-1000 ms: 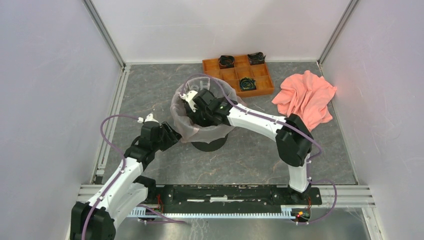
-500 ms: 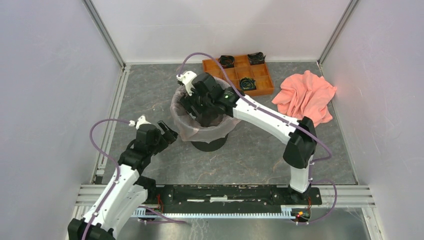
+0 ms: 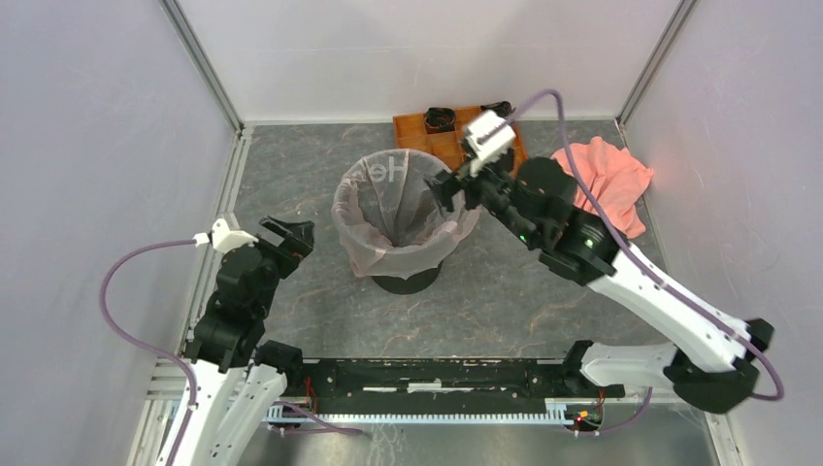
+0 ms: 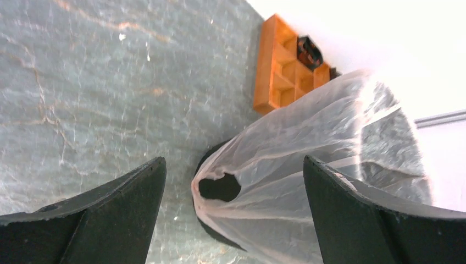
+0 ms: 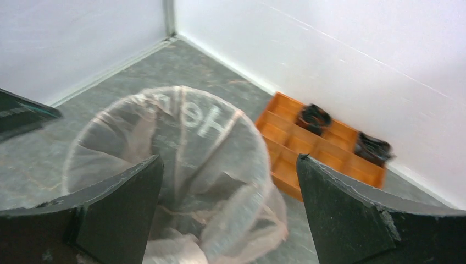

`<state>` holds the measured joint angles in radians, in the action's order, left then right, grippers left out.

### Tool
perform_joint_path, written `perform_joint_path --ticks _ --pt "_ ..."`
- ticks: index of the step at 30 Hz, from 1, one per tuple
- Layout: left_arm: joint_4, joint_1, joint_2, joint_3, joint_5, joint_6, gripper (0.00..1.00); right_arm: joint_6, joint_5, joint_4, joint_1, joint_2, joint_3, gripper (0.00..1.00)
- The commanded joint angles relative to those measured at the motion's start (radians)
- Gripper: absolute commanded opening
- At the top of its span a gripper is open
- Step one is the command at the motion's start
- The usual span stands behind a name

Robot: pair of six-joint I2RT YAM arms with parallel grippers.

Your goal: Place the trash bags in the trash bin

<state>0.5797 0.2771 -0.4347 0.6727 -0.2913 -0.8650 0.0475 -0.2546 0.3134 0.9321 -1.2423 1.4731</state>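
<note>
The translucent pale pink trash bag point(image 3: 393, 218) lines the black trash bin point(image 3: 406, 282), its mouth open and its edge folded down over the rim. It also shows in the left wrist view point(image 4: 308, 181) and the right wrist view point(image 5: 181, 165). The bin's black side shows through a hole in the bag point(image 4: 220, 188). My left gripper point(image 3: 288, 234) is open and empty, left of the bin and apart from it. My right gripper point(image 3: 456, 190) is open and empty, raised above the bin's right rim.
An orange compartment tray point(image 3: 427, 131) with small black items stands at the back, partly hidden by my right wrist; it also shows in the right wrist view point(image 5: 308, 143). A salmon-pink cloth point(image 3: 611, 180) lies at the back right. White walls enclose the table.
My right gripper has come up out of the bin and swung right, its arm now on the right. My left gripper has drawn back left, away from the bag. The bag stays on the bin.
</note>
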Motion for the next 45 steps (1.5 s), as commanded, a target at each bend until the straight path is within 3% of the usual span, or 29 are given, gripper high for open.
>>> perform_joint_path --ticks 1,4,7,10,14,17,21,25,30,37,45 --pt "-0.044 -0.001 -0.028 0.077 -0.089 0.089 1.00 0.048 -0.256 -0.142 0.001 0.132 -0.212 0.98" --pt "-0.035 -0.001 -0.130 0.131 -0.124 0.160 0.99 0.024 -0.443 -0.152 -0.015 0.194 -0.314 0.98" --pt "0.033 -0.001 -0.245 0.197 -0.242 0.178 1.00 -0.061 -0.557 -0.056 -0.122 0.191 -0.351 0.98" --pt "0.031 -0.001 -0.340 0.234 -0.287 0.207 1.00 -0.172 -0.334 0.006 -0.366 0.195 -0.397 0.98" --pt "-0.039 -0.035 -0.437 0.243 -0.215 0.216 1.00 -0.226 -0.005 -0.102 -0.554 0.201 -0.526 0.98" --pt "-0.106 -0.130 -0.509 0.226 0.026 0.183 1.00 -0.287 0.267 -0.176 -0.653 0.134 -0.593 0.98" --pt "-0.258 -0.316 -0.625 0.146 0.464 0.095 1.00 -0.454 0.669 -0.302 -0.757 -0.028 -0.633 0.98" --pt "-0.395 -0.422 -0.721 0.071 0.710 0.033 0.97 -0.591 0.893 -0.502 -0.768 -0.181 -0.644 0.98" --pt "-0.493 -0.422 -0.827 0.042 0.909 0.042 0.97 -0.740 1.002 -0.695 -0.731 -0.295 -0.680 0.98" --pt "-0.563 -0.342 -0.856 -0.019 0.884 0.030 0.98 -0.759 0.974 -0.738 -0.640 -0.317 -0.714 0.98" --pt "-0.618 -0.132 -0.895 -0.054 0.814 0.000 0.97 -0.737 0.944 -0.732 -0.554 -0.257 -0.834 0.98"
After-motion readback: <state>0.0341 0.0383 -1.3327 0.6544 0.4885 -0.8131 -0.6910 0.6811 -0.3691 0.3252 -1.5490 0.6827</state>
